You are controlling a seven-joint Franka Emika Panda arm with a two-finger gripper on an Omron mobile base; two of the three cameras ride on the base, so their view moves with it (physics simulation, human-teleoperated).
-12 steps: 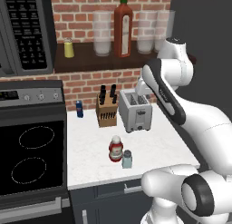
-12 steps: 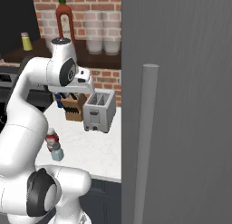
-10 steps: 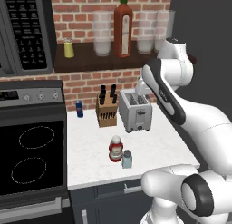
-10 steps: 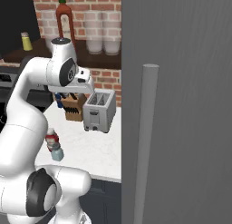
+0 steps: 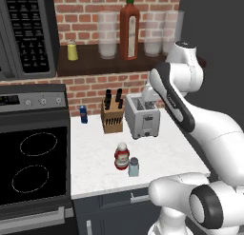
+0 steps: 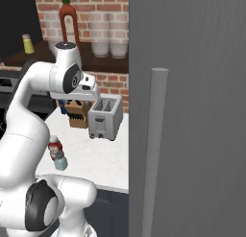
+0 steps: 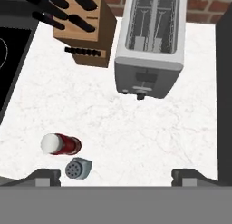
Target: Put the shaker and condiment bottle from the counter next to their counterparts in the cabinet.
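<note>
The gripper (image 7: 116, 175) is hanging high over the counter (image 7: 149, 137), in front of the toaster (image 7: 151, 41). The knife block (image 7: 84, 30) is sitting left of that toaster. Nearer the front edge, the condiment bottle (image 7: 61, 144) and shaker (image 7: 78, 168) are standing just beside each other, below the gripper's left fingertip.

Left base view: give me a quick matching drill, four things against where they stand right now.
Things:
1. shaker
2. yellow shaker
3. blue can
4. toaster

Places:
A. on the cabinet shelf, left end
B. right of the knife block
C. counter's front, beside the red bottle
D. by the stove, at the brick wall

Pairs: 1-C, 2-A, 3-D, 4-B
</note>
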